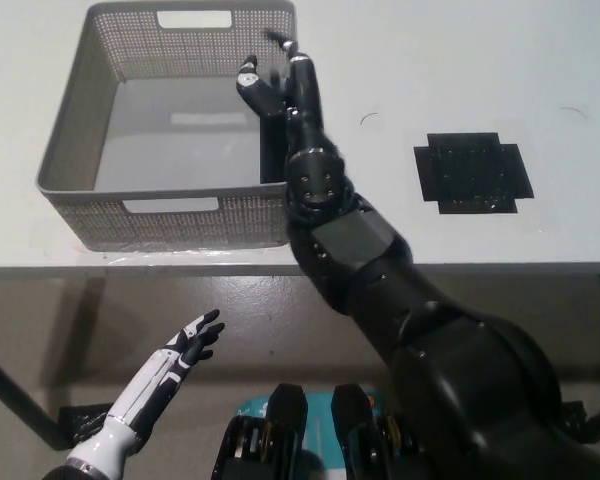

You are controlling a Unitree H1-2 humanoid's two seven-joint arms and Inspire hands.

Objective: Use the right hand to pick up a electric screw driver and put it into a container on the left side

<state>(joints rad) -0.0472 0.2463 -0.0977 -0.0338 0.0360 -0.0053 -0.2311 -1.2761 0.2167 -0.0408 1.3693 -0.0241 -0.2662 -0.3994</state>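
Right hand [280, 85] was over the right inner edge of the grey mesh container [70, 150], fingers spread, holding nothing. Electric screw driver showed partly below the right hand, inside the container at its right side; the rest of the container floor looked bare. Black square pad [472, 172] lay on the white table [430, 60], well right of the container. Left hand [190, 345] rested below the table edge, front-left of the container, fingers apart and empty.

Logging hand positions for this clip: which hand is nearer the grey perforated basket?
Right. The black right hand is over the grey perforated basket, at its right wall; the white left hand rests below the table edge, apart.
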